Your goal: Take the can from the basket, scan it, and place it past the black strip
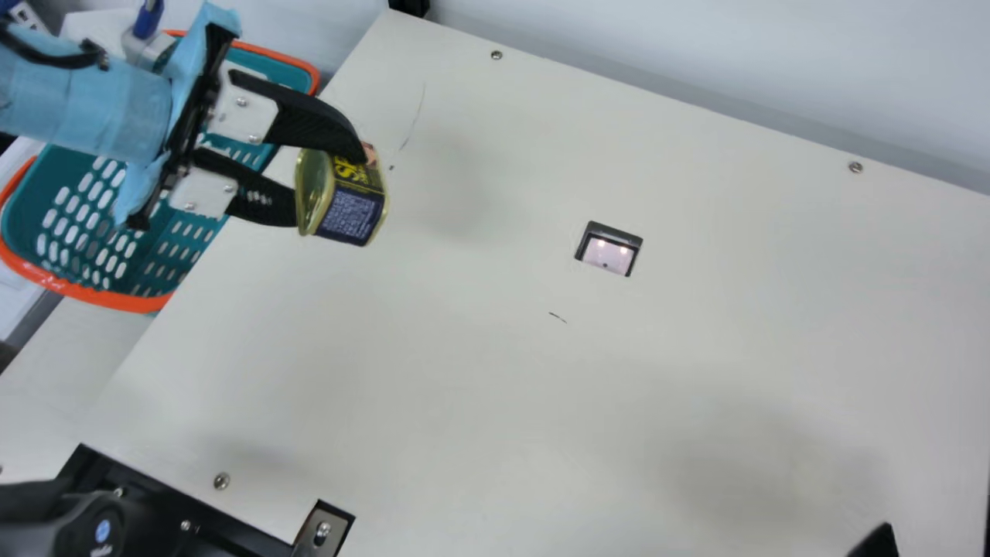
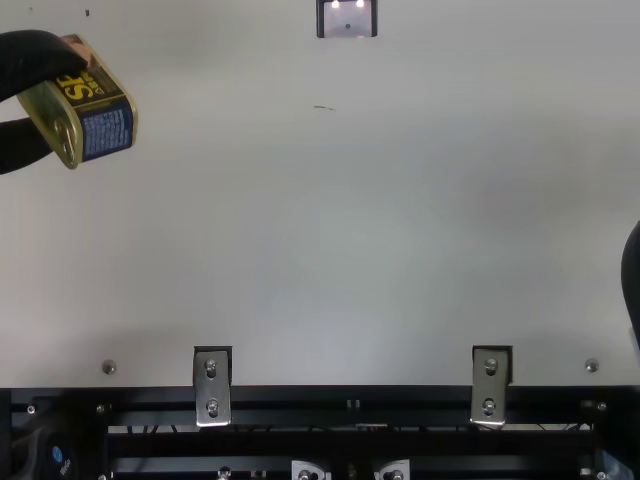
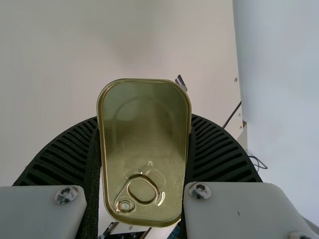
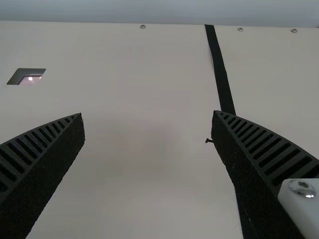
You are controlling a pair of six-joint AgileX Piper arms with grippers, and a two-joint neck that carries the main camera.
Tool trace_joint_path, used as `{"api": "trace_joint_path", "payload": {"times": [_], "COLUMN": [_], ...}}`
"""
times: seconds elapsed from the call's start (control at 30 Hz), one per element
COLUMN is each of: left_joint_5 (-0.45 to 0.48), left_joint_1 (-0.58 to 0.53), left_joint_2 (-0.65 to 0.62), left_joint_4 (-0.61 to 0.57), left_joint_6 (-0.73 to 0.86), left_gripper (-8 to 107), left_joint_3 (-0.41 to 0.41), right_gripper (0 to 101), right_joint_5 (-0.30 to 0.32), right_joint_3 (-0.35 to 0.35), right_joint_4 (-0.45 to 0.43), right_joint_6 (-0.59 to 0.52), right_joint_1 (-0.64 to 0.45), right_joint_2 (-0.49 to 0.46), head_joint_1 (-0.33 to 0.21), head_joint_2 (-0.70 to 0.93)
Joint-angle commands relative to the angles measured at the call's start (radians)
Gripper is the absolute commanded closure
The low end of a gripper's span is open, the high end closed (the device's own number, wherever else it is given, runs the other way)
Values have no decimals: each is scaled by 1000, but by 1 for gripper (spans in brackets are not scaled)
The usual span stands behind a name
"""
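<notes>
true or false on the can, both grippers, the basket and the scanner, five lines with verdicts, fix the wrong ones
1. The left gripper holds the can. True.
2. The right gripper is shut on something. False: it is open, with nothing between its fingers.
3. The can lies in the basket. False: it is held over the table, outside the basket.
4. The can's ring-pull end faces the left wrist camera. True.
5. The scanner window is lit. True.
</notes>
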Motion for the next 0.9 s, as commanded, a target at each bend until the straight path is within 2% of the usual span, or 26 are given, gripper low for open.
{"api": "trace_joint_path", "payload": {"times": [0.0,0.3,0.5,0.7,0.87], "left_joint_5": [0,0,0,0,-24], "left_joint_1": [0,0,0,-7,-68], "left_joint_2": [0,0,0,-6,-48], "left_joint_4": [0,0,0,2,2], "left_joint_6": [0,0,0,8,49], "left_gripper": [89,89,89,89,89], "left_joint_3": [0,0,0,1,14], "right_gripper": [0,0,0,0,0], "right_joint_5": [0,0,0,0,0], "right_joint_3": [0,0,0,0,0], "right_joint_4": [0,0,0,0,0], "right_joint_6": [0,0,0,0,0], "right_joint_1": [0,0,0,0,0], "right_joint_2": [0,0,0,0,0], "head_joint_1": [-25,-5,30,30,30], "head_joint_2": [-39,-219,-326,-326,-326]}}
